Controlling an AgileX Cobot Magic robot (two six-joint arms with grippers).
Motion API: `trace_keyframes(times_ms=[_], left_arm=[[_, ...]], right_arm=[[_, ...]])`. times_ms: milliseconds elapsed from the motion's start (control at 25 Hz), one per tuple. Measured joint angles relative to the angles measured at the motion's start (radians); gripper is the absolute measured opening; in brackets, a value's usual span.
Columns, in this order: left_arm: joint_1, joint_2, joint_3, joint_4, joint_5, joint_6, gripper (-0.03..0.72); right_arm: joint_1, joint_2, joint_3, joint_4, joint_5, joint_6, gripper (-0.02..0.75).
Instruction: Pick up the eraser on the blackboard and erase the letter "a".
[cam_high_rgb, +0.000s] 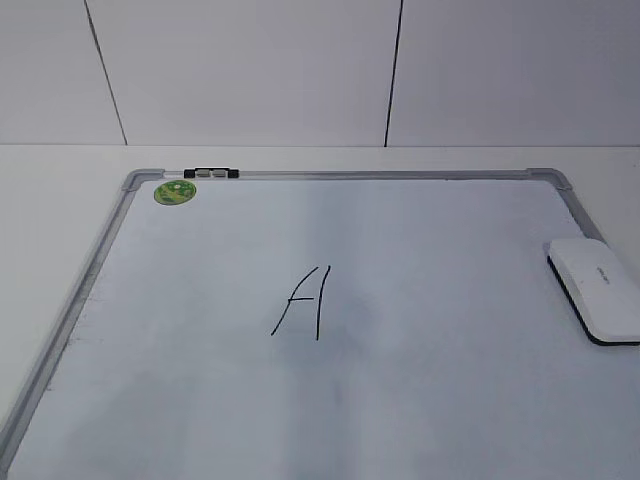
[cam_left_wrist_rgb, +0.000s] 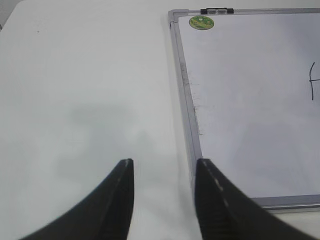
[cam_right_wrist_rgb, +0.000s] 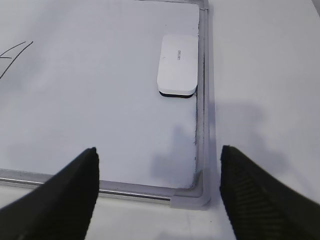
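On my far left, my left gripper (cam_left_wrist_rgb: 162, 192) hangs over bare tabletop (cam_left_wrist_rgb: 80, 90) just outside the left frame rail of the whiteboard (cam_left_wrist_rgb: 186, 115), its fingers (cam_left_wrist_rgb: 120, 200) spread and holding nothing. Smudgy dark streaks line the board's surface beside that rail. At the top left corner sit a round green magnet (cam_high_rgb: 175, 192) and, just beside it on the top rail, a small black-and-silver clip (cam_high_rgb: 212, 173).

Near the middle of the board is the only writing I can find: an angular capital "A" (cam_high_rgb: 303, 300) in thin black marker. I see no lowercase cursive letter in any view, so I take this mark as the letter to erase, and that is a judgement.

Further right, the eraser (cam_high_rgb: 597, 288) lies flat on the board against its right rail, white top up, black underside showing at the edge. My right gripper (cam_right_wrist_rgb: 157, 192) hovers above the board's near right corner, fingers wide apart and empty, with the eraser well ahead of it.

The risks, as I judge them: the eraser sits touching or almost touching the rail, so one finger may land on the frame and push the block away instead of closing on it. Wiping with a tilted eraser would leave part of the stroke.

The exterior view cuts off the eraser's right end and the board's near edge; neither arm shows there. Each wrist view catches only a fragment of the letter.
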Motion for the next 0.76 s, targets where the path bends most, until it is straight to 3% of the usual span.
trace_keyframes(times_ms=[760], left_arm=[[0.000, 0.000, 0.000, 0.000, 0.000, 0.000, 0.257]], right_arm=[[0.000, 0.000, 0.000, -0.002, 0.000, 0.000, 0.577]])
